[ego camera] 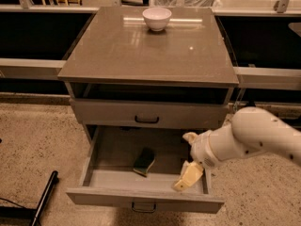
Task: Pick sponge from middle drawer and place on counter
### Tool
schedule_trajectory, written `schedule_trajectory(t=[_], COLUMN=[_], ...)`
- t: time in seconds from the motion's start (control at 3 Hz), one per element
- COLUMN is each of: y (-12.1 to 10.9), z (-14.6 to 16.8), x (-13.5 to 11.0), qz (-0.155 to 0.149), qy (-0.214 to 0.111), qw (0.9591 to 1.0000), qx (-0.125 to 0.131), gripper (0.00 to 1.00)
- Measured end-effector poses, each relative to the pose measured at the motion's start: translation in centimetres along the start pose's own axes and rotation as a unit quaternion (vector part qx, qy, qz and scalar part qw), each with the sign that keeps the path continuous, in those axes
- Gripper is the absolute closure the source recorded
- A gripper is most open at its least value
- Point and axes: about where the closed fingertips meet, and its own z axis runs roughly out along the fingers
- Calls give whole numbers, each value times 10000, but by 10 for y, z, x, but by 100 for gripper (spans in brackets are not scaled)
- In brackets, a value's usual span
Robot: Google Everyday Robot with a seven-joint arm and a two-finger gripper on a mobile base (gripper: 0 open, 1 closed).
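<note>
Jaws over middle drawer [117, 150], right side; bare floor reaches sponge [144, 161].
</note>
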Motion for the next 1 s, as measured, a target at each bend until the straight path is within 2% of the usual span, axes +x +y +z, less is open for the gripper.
schedule_trajectory(t=[0.33,0.67,1.0], y=[-18,-17,-27], z=[30,34,54], x=[15,17,12], qz=[-215,-259,-573], qy=[-292,-306,-349], qw=[9993,9992,9976], qx=[77,31,189], gripper=[0,0,0])
